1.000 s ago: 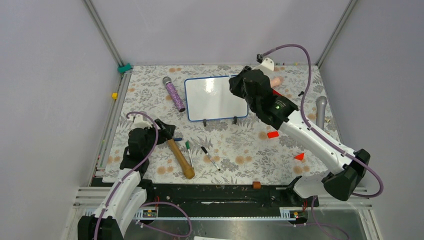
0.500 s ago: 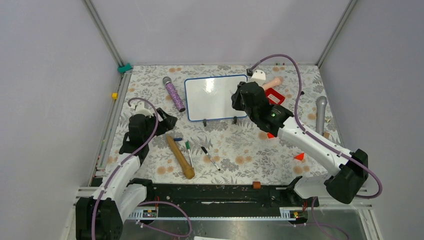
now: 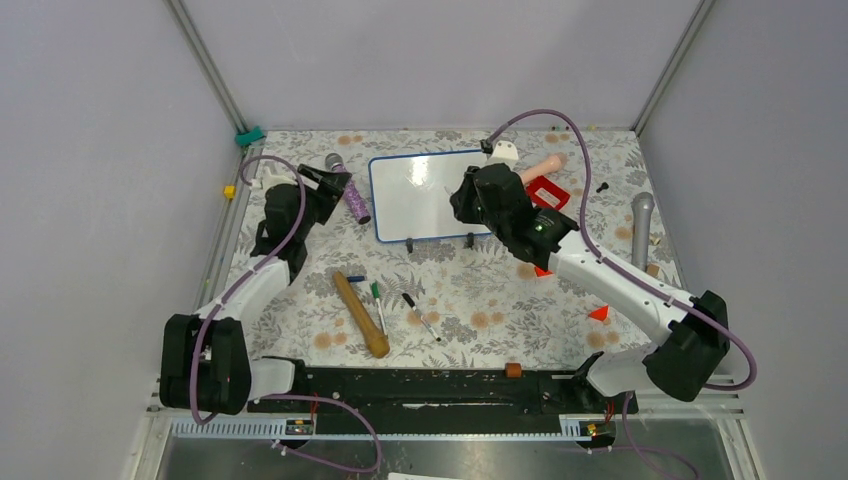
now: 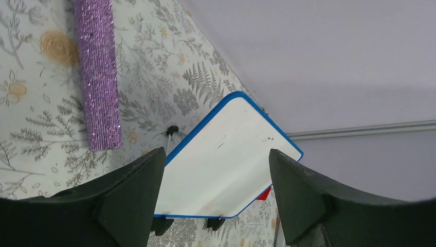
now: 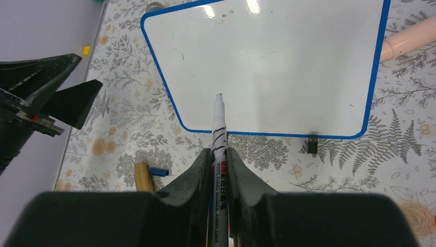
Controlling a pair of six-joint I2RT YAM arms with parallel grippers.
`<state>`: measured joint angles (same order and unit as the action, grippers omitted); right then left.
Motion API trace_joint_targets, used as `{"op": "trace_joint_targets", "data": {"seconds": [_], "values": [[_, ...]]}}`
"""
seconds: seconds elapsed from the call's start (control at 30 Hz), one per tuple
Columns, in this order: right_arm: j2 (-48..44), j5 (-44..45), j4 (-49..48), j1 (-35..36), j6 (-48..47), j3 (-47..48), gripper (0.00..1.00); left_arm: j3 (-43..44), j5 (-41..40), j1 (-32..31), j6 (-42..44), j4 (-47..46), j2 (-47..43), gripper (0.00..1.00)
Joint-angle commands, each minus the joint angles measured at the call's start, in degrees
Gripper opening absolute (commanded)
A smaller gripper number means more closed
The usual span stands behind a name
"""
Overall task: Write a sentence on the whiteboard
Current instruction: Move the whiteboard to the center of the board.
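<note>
We see right gripper (image 5: 219,152) clenched on slim white marker (image 5: 219,121), tip toward glossy, rounded, blue-framed whiteboard (image 3: 430,195); left gripper (image 4: 216,154) spread, empty, near glittery purple microphone (image 4: 97,77).

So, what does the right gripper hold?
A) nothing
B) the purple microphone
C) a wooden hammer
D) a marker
D: the right wrist view shows the right gripper shut on a marker, with the tip pointing at the whiteboard.
</note>
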<state>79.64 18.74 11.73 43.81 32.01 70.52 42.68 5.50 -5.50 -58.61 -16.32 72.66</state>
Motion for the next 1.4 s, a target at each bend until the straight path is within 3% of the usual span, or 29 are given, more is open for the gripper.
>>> {"op": "trace_joint_targets", "data": {"seconds": [0.0,0.2,0.3,0.6,1.0,1.2,1.37], "values": [[-2.8,-0.7,-0.6,-0.2,-3.7,0.0,0.00,-4.0,-6.1,-2.0,-2.7,-12.2,-2.0,0.76],[-0.5,-4.4,-1.9,-0.3,-10.2,2.7,0.00,-2.8,8.2,-0.5,20.6,-12.3,1.2,0.84],[1.3,-6.7,-3.1,-0.4,-11.2,4.0,0.00,-1.2,15.9,0.5,24.7,-14.9,5.2,0.85],[4.1,-13.4,-9.9,-0.3,-9.4,4.4,0.00,3.9,26.4,0.7,24.6,-23.6,19.7,0.84],[5.5,-13.6,-10.8,-0.2,-10.9,5.6,0.00,7.5,38.4,2.8,16.0,-42.8,33.5,0.77],[5.2,-12.4,-11.0,-0.2,-11.9,4.7,0.00,8.6,41.7,2.9,9.6,-52.5,38.4,0.71],[6.1,-12.7,-11.2,-0.2,-12.0,4.9,0.00,9.1,42.5,2.9,8.9,-53.3,38.8,0.56]]}}
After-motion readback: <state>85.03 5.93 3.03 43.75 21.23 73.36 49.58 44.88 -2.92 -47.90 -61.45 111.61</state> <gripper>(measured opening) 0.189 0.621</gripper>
